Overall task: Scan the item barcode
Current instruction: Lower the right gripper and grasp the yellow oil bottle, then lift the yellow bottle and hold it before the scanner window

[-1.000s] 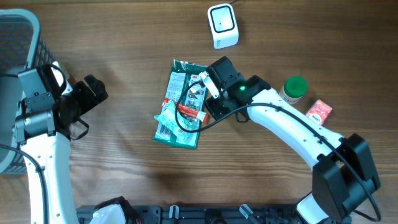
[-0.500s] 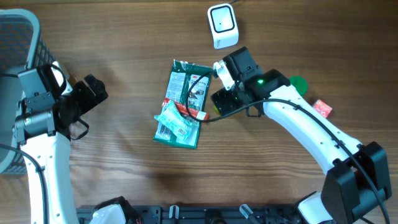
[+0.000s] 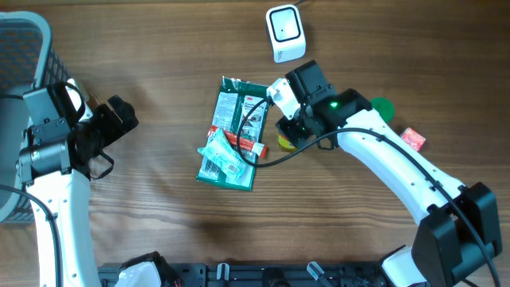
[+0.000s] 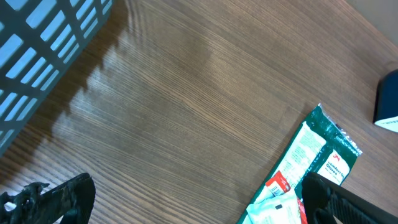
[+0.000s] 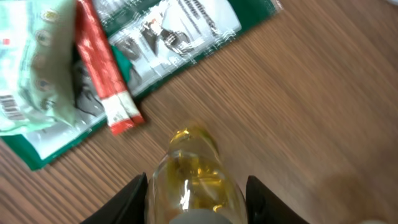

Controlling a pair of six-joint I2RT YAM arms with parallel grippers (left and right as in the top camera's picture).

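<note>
A small clear bottle of yellow liquid (image 5: 193, 174) sits between my right gripper's fingers; it shows as a yellow spot (image 3: 284, 143) in the overhead view. My right gripper (image 5: 198, 200) is shut on this bottle, just right of the packets, low over the table. The white barcode scanner (image 3: 285, 33) stands at the far edge, above the right gripper (image 3: 287, 131). My left gripper (image 3: 119, 119) hangs open at the left, nothing between its fingers (image 4: 59, 199), well clear of the items.
A green packet (image 3: 235, 112), a pale green pouch (image 3: 221, 155) and a red stick pack (image 3: 247, 145) lie piled at the centre. A green-capped jar (image 3: 385, 105) and a red box (image 3: 410, 141) sit to the right. A grey basket (image 3: 20, 48) fills the far left corner.
My right gripper moved right off the packet pile, opened wide, then closed round the yellow bottle. The left arm has not moved.
</note>
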